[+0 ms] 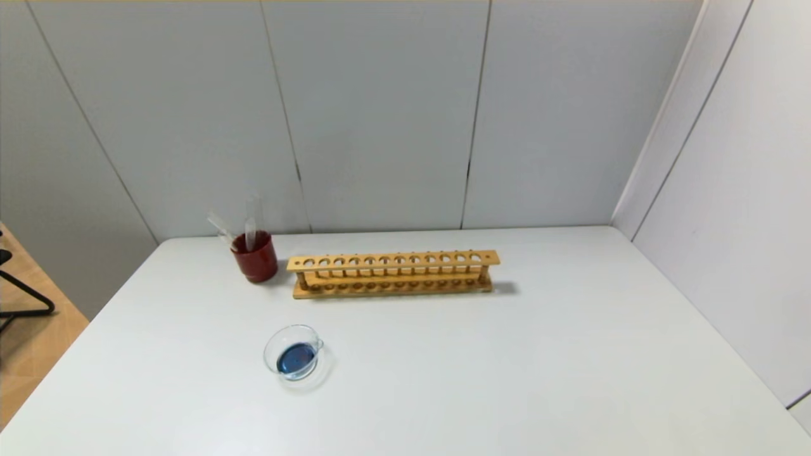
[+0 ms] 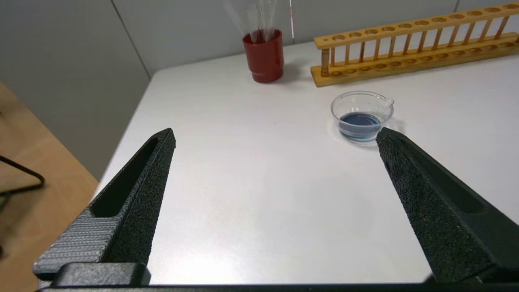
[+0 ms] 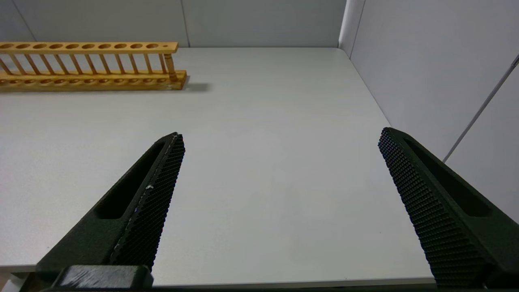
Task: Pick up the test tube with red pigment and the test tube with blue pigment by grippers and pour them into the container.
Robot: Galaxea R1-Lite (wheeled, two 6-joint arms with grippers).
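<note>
The container (image 1: pixel 270 347), a low clear glass dish, sits on the white table at front left and holds dark blue liquid. It also shows in the left wrist view (image 2: pixel 335 111). Two clear tubes (image 1: pixel 251 221) lean in a dark red cup (image 1: pixel 255 258). Their tips are hidden inside the cup, so I cannot tell the red tube from the blue one. My left gripper (image 2: pixel 275 134) is open and empty, well above the table's front left, short of the dish. My right gripper (image 3: pixel 280 134) is open and empty over the table's front right. Neither gripper shows in the head view.
An empty wooden tube rack (image 1: pixel 393 273) stands at the back middle, right of the red cup (image 2: pixel 263 56). It also shows in the right wrist view (image 3: pixel 89 65). Grey wall panels close the back and right sides. The table's left edge drops to a wooden floor.
</note>
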